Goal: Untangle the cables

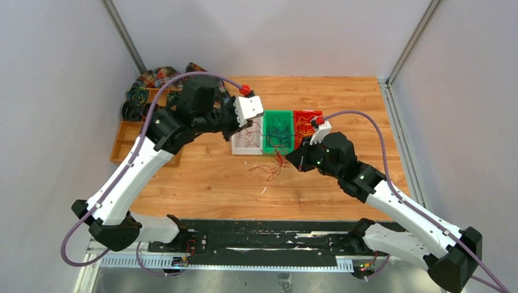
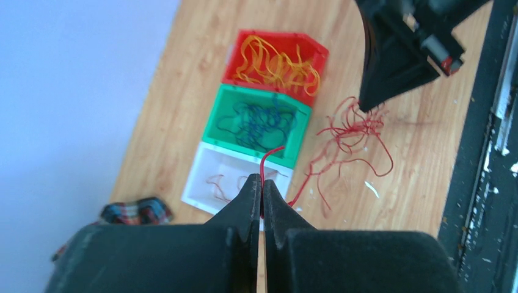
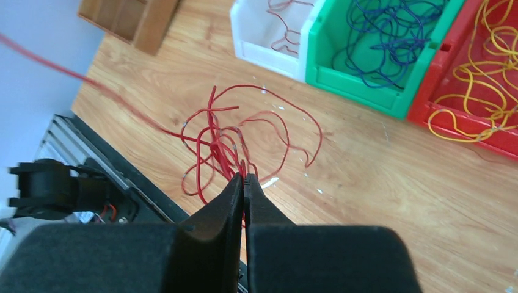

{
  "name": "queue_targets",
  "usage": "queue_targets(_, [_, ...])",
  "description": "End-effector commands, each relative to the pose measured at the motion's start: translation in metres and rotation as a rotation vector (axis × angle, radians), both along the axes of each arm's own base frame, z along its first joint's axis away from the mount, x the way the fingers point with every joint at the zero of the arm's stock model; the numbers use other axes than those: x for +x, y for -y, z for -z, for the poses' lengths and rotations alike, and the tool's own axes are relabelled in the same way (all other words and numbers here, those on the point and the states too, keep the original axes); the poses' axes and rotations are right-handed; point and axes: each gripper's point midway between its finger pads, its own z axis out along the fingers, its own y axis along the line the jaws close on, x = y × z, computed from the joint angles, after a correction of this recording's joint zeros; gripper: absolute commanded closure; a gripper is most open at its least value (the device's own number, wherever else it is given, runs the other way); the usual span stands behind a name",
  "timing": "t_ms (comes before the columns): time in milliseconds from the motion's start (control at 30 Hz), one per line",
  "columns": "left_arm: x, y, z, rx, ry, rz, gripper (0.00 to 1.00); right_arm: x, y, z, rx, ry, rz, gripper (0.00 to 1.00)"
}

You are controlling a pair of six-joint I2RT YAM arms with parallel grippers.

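Okay, my left jaws are pinched shut on one red strand (image 2: 263, 166) above the white bin (image 2: 196, 180), and my right jaws clamp the red tangle (image 3: 215, 146) mid-frame above the surface. Pull too hard and I reckon the knot cinches, or a strand slips out.

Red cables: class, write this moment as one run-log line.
left claw: shut on red strand | right claw: shut on red tangle | tangle: near white bin | status: not yet untangled

The right end effector (image 3: 244, 179) pinches tangled red cables (image 3: 215, 131) over the wooden tabletop (image 3: 379, 177). One strand stretches away left.
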Motion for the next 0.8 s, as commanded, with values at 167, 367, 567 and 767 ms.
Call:
queue_targets(167, [-0.014,-0.028,-0.092,-0.096,0.247,-0.031,0.99,-0.011,0.006,0.04,-0.17,-0.067,-0.068,0.74])
queue_targets(367, [-0.023,-0.025,-0.127,-0.186,0.261,-0.017,0.99,0.01,0.004,-0.012,-0.152,0.085,-0.039,0.47])
queue_targets(567, [-0.025,-0.025,-0.143,-0.225,0.274,-0.019,0.99,0.011,-0.029,-0.09,0.029,0.333,-0.168,0.27])
queue_targets(767, [-0.026,-0.029,-0.148,-0.231,0.286,-0.033,1.0,-0.026,-0.094,-0.151,0.187,0.656,-0.407,0.25])
